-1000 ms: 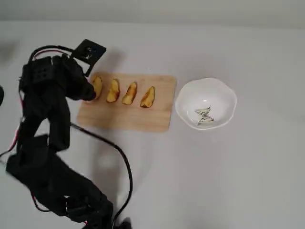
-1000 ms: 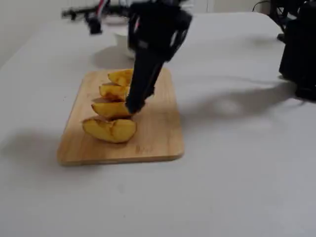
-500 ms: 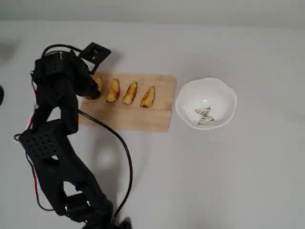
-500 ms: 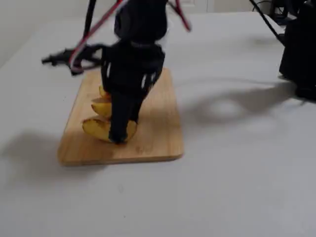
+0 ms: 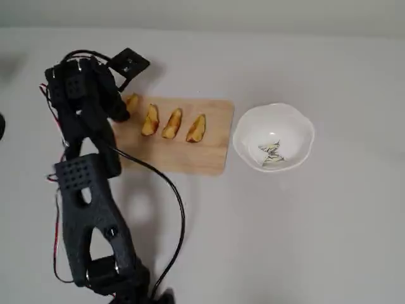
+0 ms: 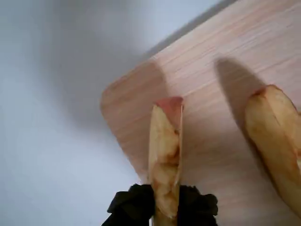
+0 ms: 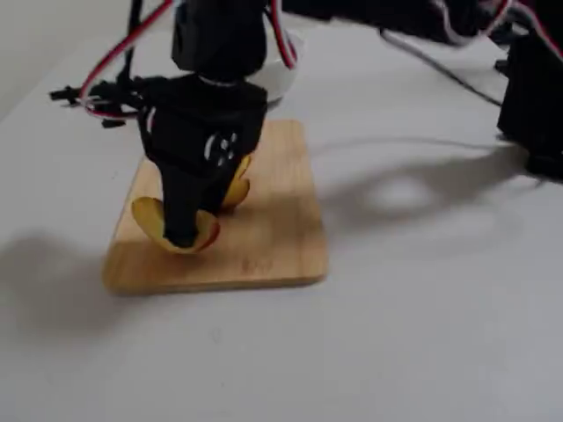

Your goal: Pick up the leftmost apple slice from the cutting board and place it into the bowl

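Black arm links are folded over the left end of the cutting board (image 5: 190, 155) in the overhead view, with the gripper (image 6: 164, 207) pointed down. The apple slice (image 6: 165, 155) is clamped on edge between the closed-in fingers (image 6: 134, 207) (wrist view), above the board's corner. The bowl (image 5: 304, 126) is seen well apart, right of the board.

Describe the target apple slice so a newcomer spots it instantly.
Find the pale wooden cutting board left of the white bowl in the overhead view. At its left end, the apple slice is pinched in the black gripper; the other slices lie free.
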Tool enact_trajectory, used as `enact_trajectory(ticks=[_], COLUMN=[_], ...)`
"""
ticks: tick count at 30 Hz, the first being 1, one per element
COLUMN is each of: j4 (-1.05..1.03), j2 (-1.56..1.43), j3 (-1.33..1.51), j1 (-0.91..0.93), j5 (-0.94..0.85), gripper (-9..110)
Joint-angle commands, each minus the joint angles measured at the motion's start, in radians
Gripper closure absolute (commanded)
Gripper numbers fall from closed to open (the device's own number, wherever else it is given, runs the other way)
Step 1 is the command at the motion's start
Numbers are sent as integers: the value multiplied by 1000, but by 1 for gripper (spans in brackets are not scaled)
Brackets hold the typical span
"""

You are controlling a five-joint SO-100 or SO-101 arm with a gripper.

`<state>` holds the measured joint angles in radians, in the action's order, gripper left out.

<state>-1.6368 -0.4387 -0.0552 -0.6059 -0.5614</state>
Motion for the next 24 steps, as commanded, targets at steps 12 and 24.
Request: enact_trajectory(ticks=[12,24], j4=[-164,-172], j2=[-207,-272], j3=[-176,-167], j1=[414,730], j5=[545,609], gripper=[101,101])
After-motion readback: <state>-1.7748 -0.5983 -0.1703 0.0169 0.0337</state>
